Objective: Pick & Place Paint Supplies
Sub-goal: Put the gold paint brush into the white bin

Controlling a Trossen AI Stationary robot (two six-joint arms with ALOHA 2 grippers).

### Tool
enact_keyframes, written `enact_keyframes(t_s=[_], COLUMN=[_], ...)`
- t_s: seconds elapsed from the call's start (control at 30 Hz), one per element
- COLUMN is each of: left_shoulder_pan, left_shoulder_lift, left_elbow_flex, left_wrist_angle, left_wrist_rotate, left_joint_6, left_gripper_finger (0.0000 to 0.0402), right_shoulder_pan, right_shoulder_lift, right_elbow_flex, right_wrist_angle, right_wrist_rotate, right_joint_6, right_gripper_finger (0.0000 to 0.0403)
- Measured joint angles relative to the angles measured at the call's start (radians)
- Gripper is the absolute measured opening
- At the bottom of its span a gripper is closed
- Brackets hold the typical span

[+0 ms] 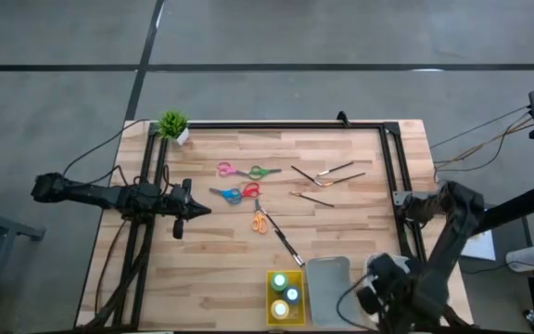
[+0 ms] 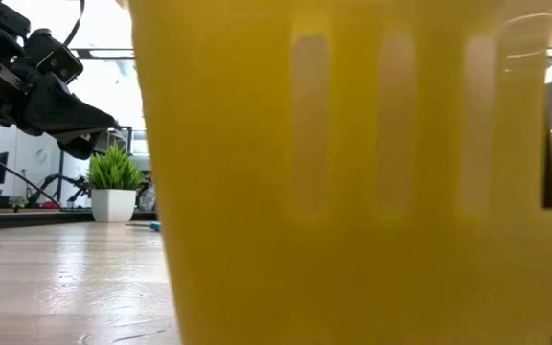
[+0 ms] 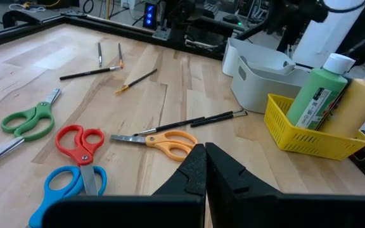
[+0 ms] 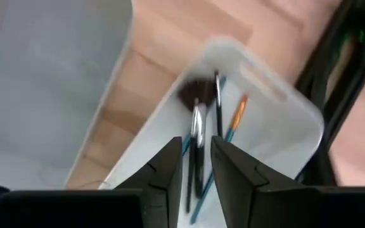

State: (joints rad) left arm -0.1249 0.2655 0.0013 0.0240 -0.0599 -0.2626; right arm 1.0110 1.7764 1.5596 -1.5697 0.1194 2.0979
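- Step in hand, by judgement: sorting brushes; right gripper (image 4: 196, 144) poised over the white tray (image 4: 284, 120) at the lower right of the high view, fingers parted narrowly and seemingly clasping nothing; thin brushes and the stubby dark brush (image 4: 192, 92) lying in that tray beneath the gap
- Left gripper (image 3: 204, 149) hovering at the left of the high view, above the table's left edge, fingers pressed together on nothing; nose pointed toward the scissors
- Paint bottles (image 1: 286, 297) standing in the yellow tray (image 1: 271, 278) at the bottom centre of the high view; grey tray (image 1: 327, 278) just beside it to the right
- Yet to be sorted, near the centre of the high view: pink scissors (image 1: 225, 169), green scissors (image 1: 265, 172), blue scissors (image 1: 225, 195), red scissors (image 1: 249, 191), orange scissors (image 1: 260, 221); loose brushes (image 1: 327, 174) to their right; a couple of dark brushes (image 1: 290, 246) just below the orange pair
- Next move, probably: lifting clear of the white tray and reaching up-left for a loose brush, fingers spread wide and lowered flat to the wood, since thin handles offer little to pinch
- Hard to make out: white tray almost wholly hidden under the right arm in the high view; low view nearly filled by the yellow tray's wall, with only the potted plant (image 2: 113, 177) and the left gripper showing at its left; number of brushes in the white tray uncertain
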Motion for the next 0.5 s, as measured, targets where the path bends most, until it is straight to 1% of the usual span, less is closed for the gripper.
enact_keyframes(t_s=[0.13,0.3,0.4,0.5], left_shoulder_pan=[0.000,0.000,0.000,0.000], left_shoulder_lift=[0.000,0.000,0.000,0.000], left_elbow_flex=[0.000,0.000,0.000,0.000], left_wrist_angle=[0.000,0.000,0.000,0.000], left_wrist_rotate=[0.000,0.000,0.000,0.000], left_joint_6=[0.000,0.000,0.000,0.000], left_gripper_finger=[0.0000,0.0000,0.0000,0.0000], right_shoulder_pan=[-0.091,-0.243,-0.354,-0.466], right_shoulder_lift=[-0.095,-0.181,-0.213,-0.225], right_elbow_flex=[-0.097,-0.215,-0.258,-0.281], right_wrist_angle=[-0.001,0.003,0.042,0.119], right_wrist_rotate=[0.079,0.211,0.250,0.252], right_joint_6=[-0.177,-0.498,-0.717,-0.940], right_gripper_finger=[0.0079,0.0079,0.0079,0.0079])
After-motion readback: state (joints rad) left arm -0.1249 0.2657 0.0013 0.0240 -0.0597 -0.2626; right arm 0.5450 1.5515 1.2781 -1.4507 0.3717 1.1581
